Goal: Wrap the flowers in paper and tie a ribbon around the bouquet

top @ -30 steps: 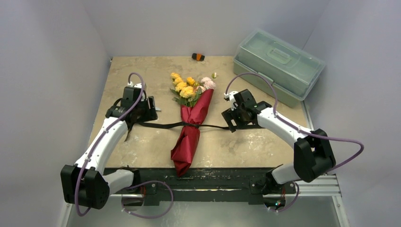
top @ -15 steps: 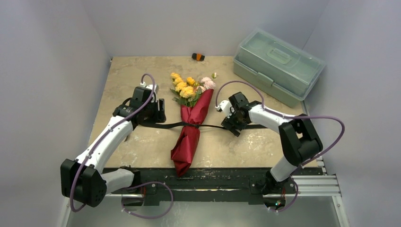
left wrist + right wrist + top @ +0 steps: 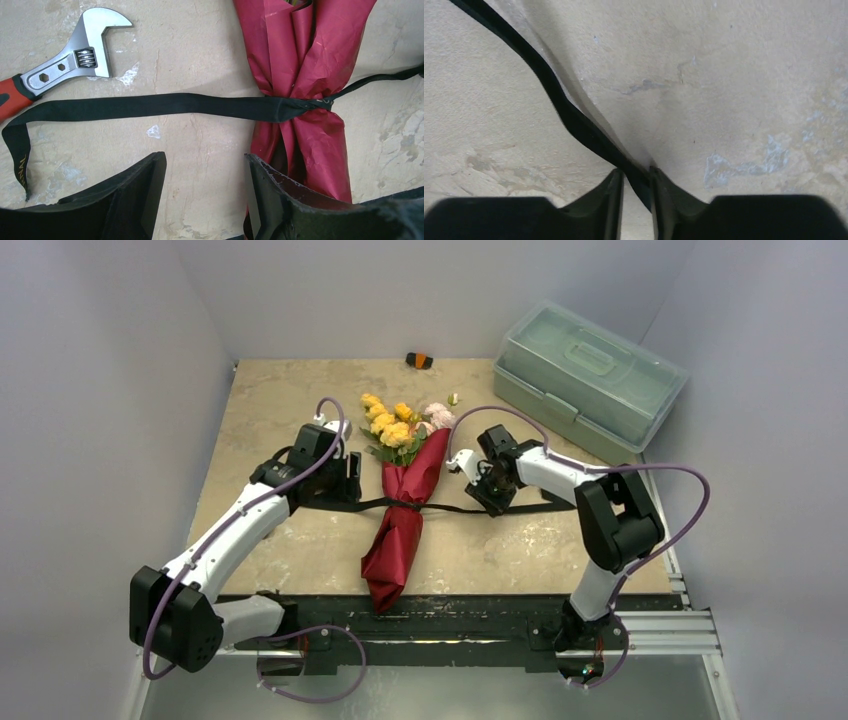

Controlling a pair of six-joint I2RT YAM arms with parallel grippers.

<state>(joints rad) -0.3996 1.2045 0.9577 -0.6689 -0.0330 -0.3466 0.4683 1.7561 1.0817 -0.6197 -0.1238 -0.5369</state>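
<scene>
The bouquet (image 3: 405, 502) lies in the middle of the table, its yellow and pink flowers (image 3: 400, 425) pointing away and the dark red paper (image 3: 305, 60) pinched at the waist. The black ribbon (image 3: 150, 106) is knotted around that waist and trails out flat to both sides. My left gripper (image 3: 205, 165) hovers open just left of the paper, with only bare table between its fingers. Right of the bouquet, my right gripper (image 3: 636, 175) has closed in on the ribbon (image 3: 569, 112), which rises off the table and passes between the fingertips.
An adjustable wrench (image 3: 75, 62) with a red handle lies under the left arm, beside the ribbon's left end. A pale green lidded toolbox (image 3: 588, 375) stands at the back right. A small black and orange object (image 3: 420, 361) sits by the back wall.
Both arms have moved inward toward the bouquet. The right gripper's jaws have narrowed from wide open down onto the ribbon. The left jaws have kept the same width.
</scene>
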